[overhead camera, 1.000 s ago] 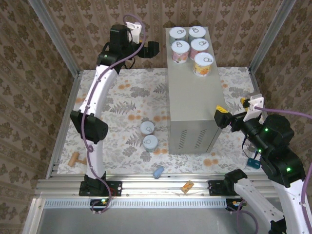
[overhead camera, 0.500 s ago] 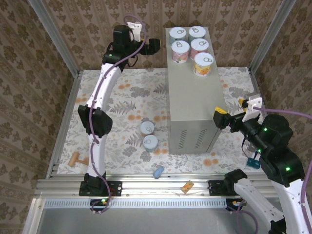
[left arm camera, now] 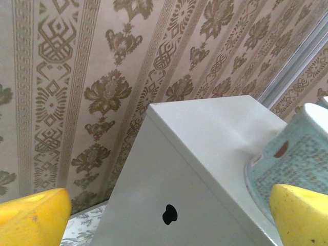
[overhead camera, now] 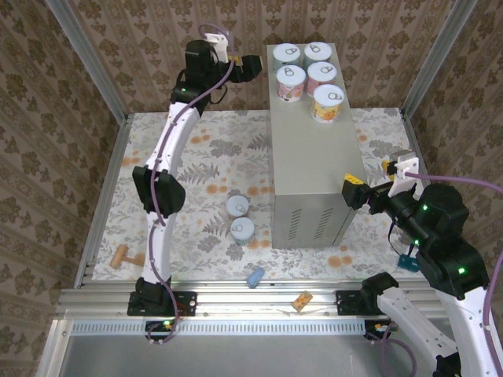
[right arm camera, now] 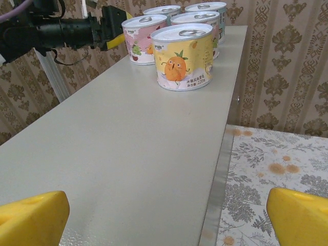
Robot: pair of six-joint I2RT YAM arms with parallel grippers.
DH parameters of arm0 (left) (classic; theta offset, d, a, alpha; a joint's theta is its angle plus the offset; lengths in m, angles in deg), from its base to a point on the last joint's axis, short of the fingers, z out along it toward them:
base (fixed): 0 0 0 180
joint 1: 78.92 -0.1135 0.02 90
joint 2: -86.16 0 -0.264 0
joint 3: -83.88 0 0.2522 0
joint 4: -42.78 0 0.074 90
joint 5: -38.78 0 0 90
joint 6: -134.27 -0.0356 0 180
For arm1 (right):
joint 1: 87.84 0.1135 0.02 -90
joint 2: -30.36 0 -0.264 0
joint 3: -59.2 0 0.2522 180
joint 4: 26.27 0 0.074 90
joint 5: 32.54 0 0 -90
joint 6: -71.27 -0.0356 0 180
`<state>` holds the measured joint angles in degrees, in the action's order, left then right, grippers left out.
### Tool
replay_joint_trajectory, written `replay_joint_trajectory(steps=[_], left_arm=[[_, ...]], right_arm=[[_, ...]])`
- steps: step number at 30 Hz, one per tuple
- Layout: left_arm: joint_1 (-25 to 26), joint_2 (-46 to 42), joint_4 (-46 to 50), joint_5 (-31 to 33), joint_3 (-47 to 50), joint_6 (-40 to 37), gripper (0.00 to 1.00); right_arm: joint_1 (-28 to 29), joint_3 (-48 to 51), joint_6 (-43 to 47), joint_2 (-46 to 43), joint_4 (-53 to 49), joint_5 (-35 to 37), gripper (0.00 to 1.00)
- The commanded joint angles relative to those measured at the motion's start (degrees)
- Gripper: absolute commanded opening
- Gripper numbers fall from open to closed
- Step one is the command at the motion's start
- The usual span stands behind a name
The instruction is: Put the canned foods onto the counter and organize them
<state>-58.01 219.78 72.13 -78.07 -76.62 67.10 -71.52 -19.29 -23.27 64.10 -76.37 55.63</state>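
Patterned brown wallpaper closed in a floral floor (overhead camera: 196, 153), and judged from how things lay, the work looked well past halfway. At the far left a small wooden piece (overhead camera: 122, 256) lay near the floor's front edge, no part of the job. Further right, the left pincer (overhead camera: 250, 69) hung high beside the far end of the counter (overhead camera: 310, 169), its yellow-tipped jaws spread wide with nothing between them. Its wrist view looked onto the counter's far corner and a light-blue tin at the edge. Below, just left of the counter's vented face, the far floor can (overhead camera: 237, 206) and the near floor can (overhead camera: 243, 229) stood upright on the floor, close together, touching or nearly so. These two were what was left to lift. A blue lump (overhead camera: 255, 276) and a tan block (overhead camera: 302, 300) lay by the front rail. On the counter's flat top, five cans (overhead camera: 322, 77) stood grouped at the far end, the orange-labelled can (overhead camera: 328, 103) nearest the bare stretch, which had ample room for the last pair. At the right, the right pincer (overhead camera: 355, 191) hovered at the counter's near right corner, jaws fully apart and empty, looking down the length of the top. So five were placed, two were not, and any tidying into rows would come after.
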Motion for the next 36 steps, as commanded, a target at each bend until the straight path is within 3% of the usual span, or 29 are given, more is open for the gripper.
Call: replay_joint_trajectory(steps=[1,36], left_arm=[[-0.30,1.48,-3.66,-1.54,-1.89,3.04,1.00],[1.74,7.11,-11.07,-3.74,-4.70,8.40,1.00]], right_arm=[[-0.06,-0.01,0.04,-0.60,-0.81,-0.77,1.00],[-0.06,0.70,0.39,-1.83,-2.02,-0.31,1.00]])
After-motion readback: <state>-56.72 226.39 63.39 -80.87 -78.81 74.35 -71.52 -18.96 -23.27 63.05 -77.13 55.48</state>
